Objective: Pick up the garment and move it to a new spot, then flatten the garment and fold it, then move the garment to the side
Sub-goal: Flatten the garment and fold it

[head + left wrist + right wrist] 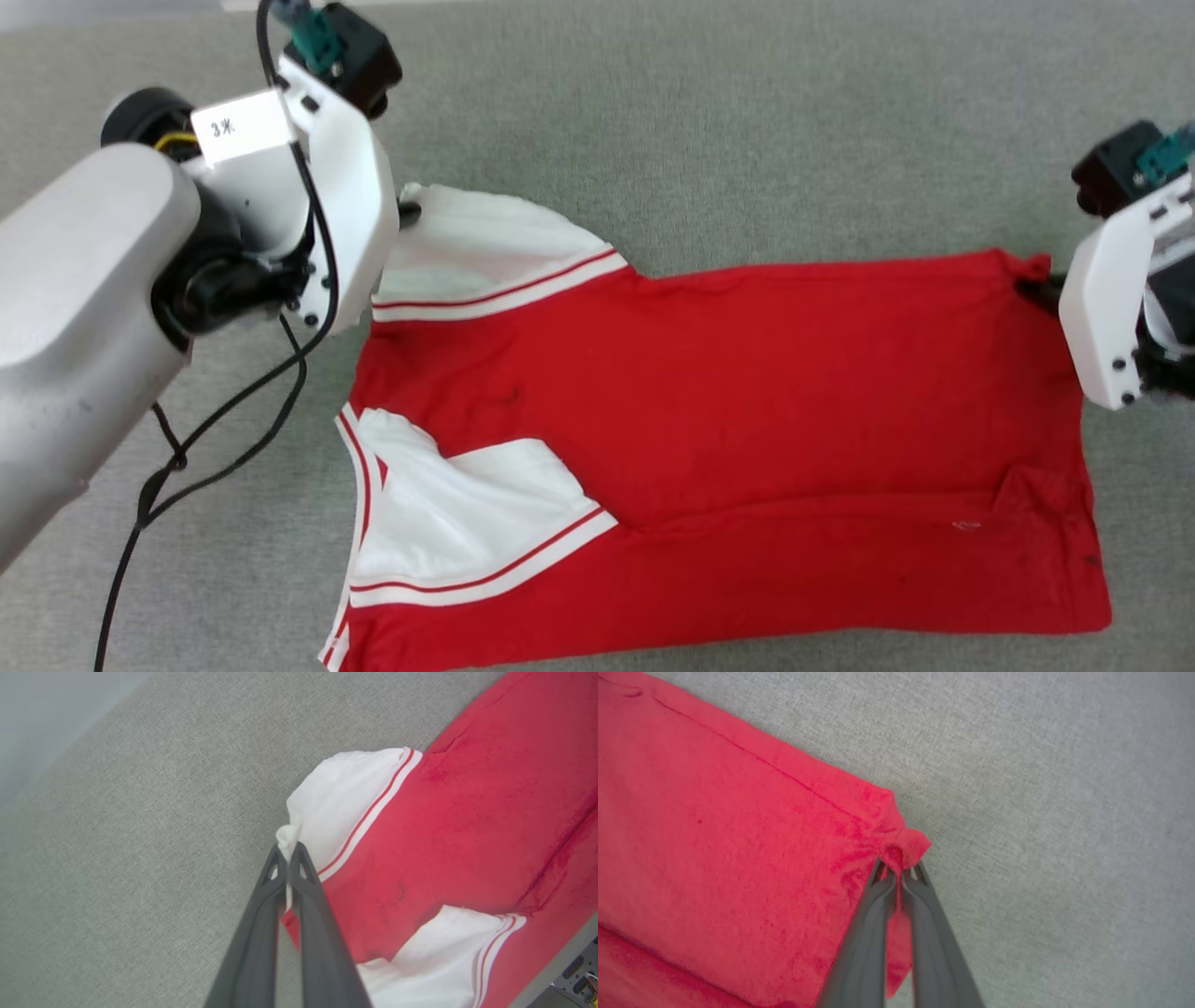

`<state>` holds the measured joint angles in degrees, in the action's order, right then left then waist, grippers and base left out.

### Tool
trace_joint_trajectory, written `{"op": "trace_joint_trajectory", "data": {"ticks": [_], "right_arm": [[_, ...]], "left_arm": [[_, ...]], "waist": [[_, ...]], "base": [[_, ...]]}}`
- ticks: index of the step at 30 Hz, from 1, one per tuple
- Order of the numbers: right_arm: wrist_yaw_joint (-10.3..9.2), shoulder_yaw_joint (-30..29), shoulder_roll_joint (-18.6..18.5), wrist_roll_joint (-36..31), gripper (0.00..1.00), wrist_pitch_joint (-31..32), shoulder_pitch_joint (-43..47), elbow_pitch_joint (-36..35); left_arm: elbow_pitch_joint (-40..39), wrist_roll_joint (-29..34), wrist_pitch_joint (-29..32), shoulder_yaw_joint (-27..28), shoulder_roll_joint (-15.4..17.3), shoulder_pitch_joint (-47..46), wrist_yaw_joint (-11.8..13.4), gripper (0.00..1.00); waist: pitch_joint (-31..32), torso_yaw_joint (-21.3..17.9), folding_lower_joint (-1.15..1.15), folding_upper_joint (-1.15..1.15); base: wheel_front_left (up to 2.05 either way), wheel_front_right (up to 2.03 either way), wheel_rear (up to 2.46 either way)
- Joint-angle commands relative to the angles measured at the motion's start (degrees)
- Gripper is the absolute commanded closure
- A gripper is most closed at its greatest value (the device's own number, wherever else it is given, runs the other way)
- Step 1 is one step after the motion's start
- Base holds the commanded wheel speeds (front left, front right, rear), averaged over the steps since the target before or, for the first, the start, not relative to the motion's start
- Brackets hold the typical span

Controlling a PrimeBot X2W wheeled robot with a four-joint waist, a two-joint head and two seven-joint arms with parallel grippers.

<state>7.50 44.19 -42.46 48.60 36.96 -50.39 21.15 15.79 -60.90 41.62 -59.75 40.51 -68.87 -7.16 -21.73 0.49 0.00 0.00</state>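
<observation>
The left gripper (288,853) is clamped on the tip of the far white sleeve (341,798), and the right gripper (899,870) is pinched shut on the far hem corner (908,842) of the garment (747,392). The garment lies spread lengthwise across the grey counter (747,140), collar end to the robot's left, with the near sleeve (467,523) lying over the red body. With both far corners gripped, this looks like the flatten-and-fold step. The next move probably calls for both arms to lift together and keep the edge taut, then carry it toward the near edge so that the fold lands square without bunching.
</observation>
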Motion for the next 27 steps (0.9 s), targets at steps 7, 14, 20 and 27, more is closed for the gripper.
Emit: {"op": "trace_joint_trajectory", "data": {"ticks": [7, 14, 20, 27], "right_arm": [[-0.02, 2.73, -4.05, 2.23, 1.0, -6.24, 6.68, -1.78], [-0.02, 3.65, -6.4, 4.35, 1.0, -10.26, 14.09, -4.11], [-0.02, 3.84, -6.78, 5.19, 1.0, -12.65, 19.91, -4.6], [-0.02, 3.51, -6.44, 5.97, 1.0, -15.02, 26.36, -3.89]], "left_arm": [[-5.51, -1.98, -2.71, -0.55, 3.24, 7.3, 1.05, 1.0], [-11.75, -3.27, -4.73, -2.06, 7.27, 15.25, 3.38, 1.0], [-14.78, -5.03, -7.17, -3.81, 9.78, 22.85, 5.38, 1.0], [-15.96, -6.84, -10.93, -6.22, 11.79, 32.26, 7.6, 1.0]], "waist": [[9.04, 1.45, 0.0, 0.0], [13.87, 1.92, 0.0, 0.0], [15.74, 1.89, 0.0, 0.0], [15.64, 1.74, 0.0, 0.0]], "base": [[0.0, 0.0, 0.0], [0.0, 0.0, 0.0], [0.0, 0.0, 0.0], [0.0, 0.0, 0.0]]}}
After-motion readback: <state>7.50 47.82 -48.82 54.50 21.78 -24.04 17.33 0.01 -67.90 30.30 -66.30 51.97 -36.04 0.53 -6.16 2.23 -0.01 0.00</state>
